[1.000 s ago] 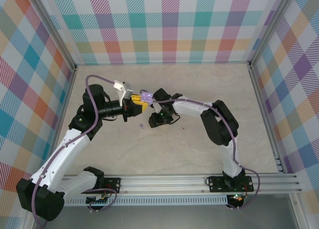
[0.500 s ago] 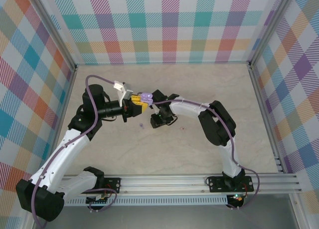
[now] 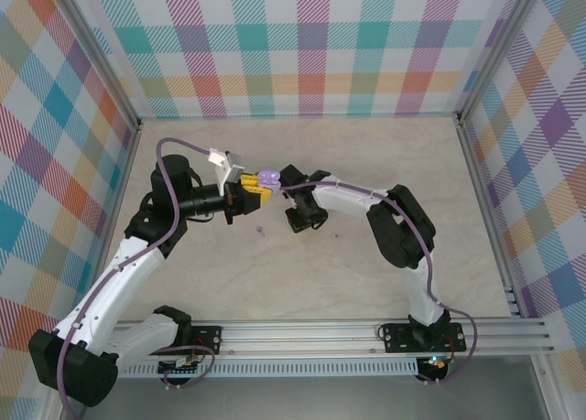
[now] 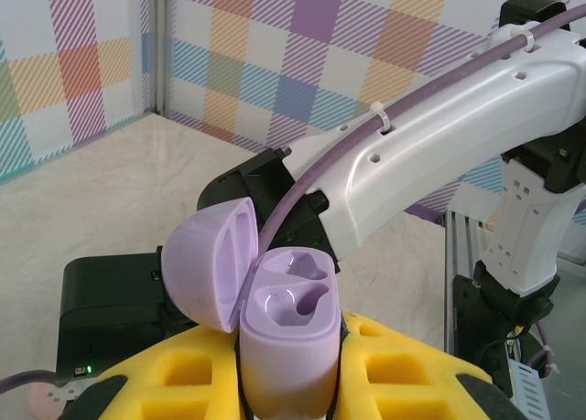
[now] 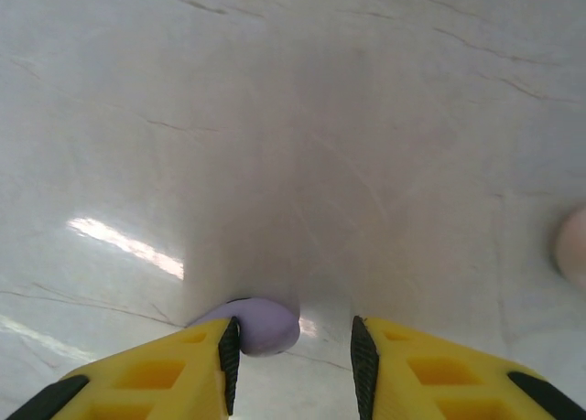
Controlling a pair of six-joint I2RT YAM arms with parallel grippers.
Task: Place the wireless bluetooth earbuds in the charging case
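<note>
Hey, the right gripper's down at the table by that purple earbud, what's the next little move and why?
Probably close the right gripper on the purple earbud. It lies on the table between the fingers, against one pad with a gap to the other, so it isn't pinched yet. The left gripper holds the charging case open, both wells empty.

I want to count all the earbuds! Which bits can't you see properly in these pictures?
Right wrist view: a pale pink thing is cut off by the right edge.
Right wrist view: the purple earbud is partly hidden behind one yellow jaw.
Top view: a purple speck on the table is too small to identify.
Left wrist view: a pinkish blob is cut off at the bottom left corner.
</note>
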